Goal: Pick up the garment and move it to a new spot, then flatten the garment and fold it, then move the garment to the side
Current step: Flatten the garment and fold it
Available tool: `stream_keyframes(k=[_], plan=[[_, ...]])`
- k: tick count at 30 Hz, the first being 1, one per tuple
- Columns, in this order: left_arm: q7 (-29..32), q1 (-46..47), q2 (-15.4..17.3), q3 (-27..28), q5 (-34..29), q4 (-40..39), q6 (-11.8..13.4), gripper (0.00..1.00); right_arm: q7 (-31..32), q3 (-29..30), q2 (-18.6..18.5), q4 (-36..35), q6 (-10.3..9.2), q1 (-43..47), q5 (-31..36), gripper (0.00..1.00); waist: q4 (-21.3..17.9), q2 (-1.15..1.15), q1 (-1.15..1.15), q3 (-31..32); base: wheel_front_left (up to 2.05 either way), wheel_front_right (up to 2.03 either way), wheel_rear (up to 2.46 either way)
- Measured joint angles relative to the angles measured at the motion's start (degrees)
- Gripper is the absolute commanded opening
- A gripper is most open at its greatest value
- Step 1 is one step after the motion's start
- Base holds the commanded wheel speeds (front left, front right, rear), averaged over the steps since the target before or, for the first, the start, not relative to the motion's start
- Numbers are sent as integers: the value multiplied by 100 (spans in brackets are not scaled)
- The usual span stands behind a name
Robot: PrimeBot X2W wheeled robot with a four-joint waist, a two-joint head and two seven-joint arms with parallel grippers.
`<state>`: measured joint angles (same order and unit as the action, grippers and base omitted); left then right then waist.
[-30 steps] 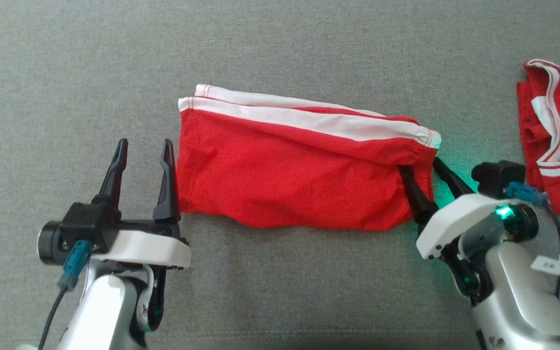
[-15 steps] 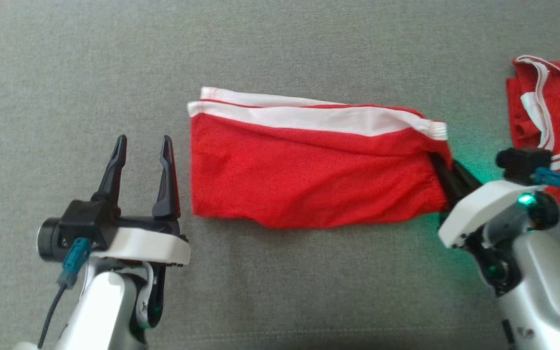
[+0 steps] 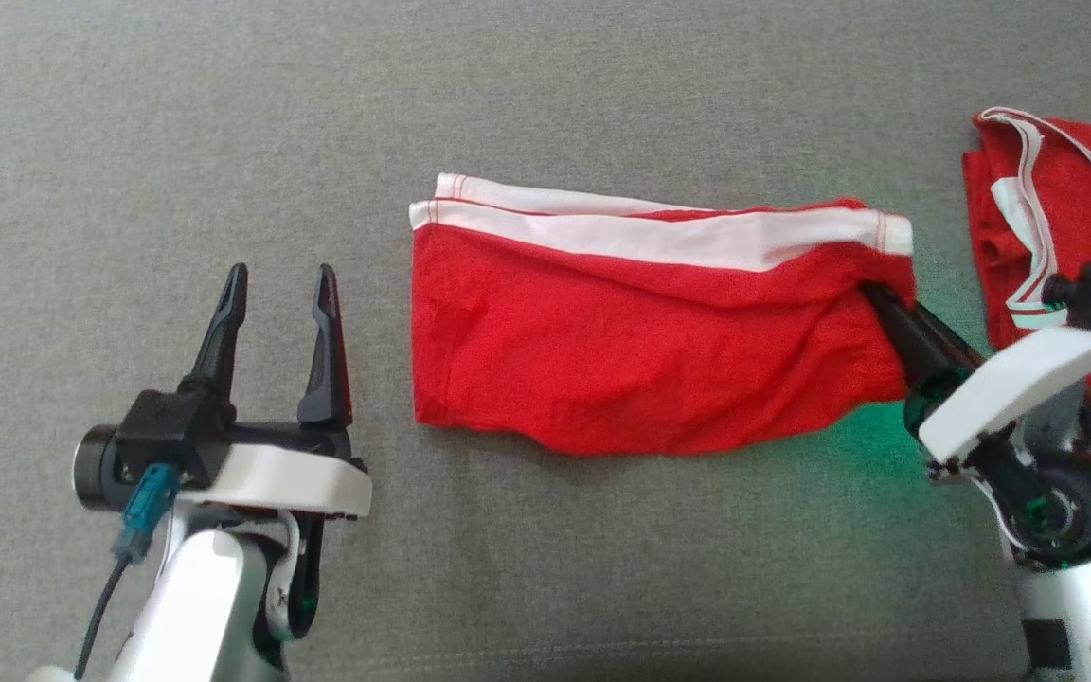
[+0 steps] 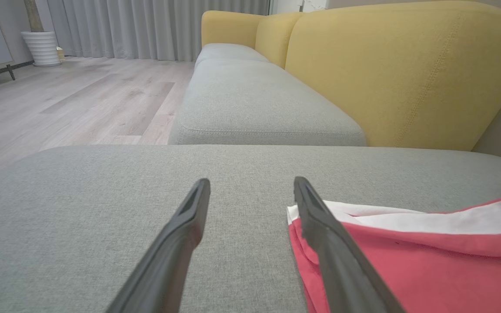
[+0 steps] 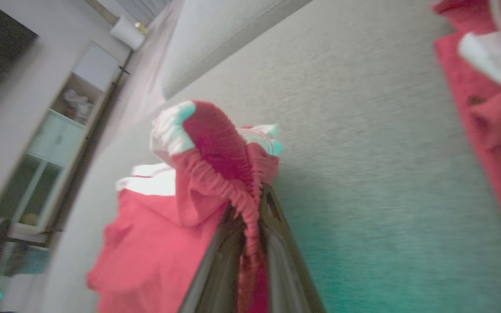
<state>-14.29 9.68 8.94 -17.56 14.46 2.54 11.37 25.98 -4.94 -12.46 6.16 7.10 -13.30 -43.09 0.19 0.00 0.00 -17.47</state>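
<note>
**Right tool (image 3: 886, 303) clenched on the folded red cloth garment (image 3: 640, 350)**

The garment, red with a broad white band along its far edge, lies folded into a long rectangle on the grey woven sofa cushion (image 3: 602, 95), near the middle of the head view. Its right end is bunched and lifted slightly where the right tool's two dark fingers pinch it. In the right wrist view the gathered red hem runs down between the closed fingers, and the white band curls over above their tips. Green light from that wrist tints the cushion just below the grip.

The left tool (image 3: 282, 277) stands released, its fingers spread and pointing away from the robot, just left of the garment's left edge and apart from it (in the left wrist view one finger overlaps the cloth's corner, but whether it touches cannot be told).

A second red garment with white trim (image 3: 1057, 208) lies crumpled at the far right, behind the right wrist. A mustard-yellow upholstered backrest (image 4: 407, 74) rises beyond the cushion.
</note>
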Motion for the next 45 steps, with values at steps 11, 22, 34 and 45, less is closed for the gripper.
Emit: stream_keyframes(k=[11, 22, 34, 45], plan=[[-1, 9, -35, -73, 29, 71, -30, 100, 1350, 281, 798, -193, 0, -568, -2417, 0, 210, 0, 0, -57, 0, 0, 0], [-1, 180, -215, -209, 58, 160, -82, 100, 794, -1356, 848, 1021, -1, -1416, -2552, 0, 696, 0, 0, -156, 0, 0, 0], [-2, 184, -274, -198, 42, 181, -131, 100, -413, -2279, 835, 1511, -1, -1909, -2364, 100, 739, 0, 0, -198, 0, 0, 0], [-11, 183, -242, -98, -27, 183, -179, 100, -2341, -2377, 57, 366, -1, -1865, -1206, 100, 429, 0, 0, -98, 0, 0, 0]])
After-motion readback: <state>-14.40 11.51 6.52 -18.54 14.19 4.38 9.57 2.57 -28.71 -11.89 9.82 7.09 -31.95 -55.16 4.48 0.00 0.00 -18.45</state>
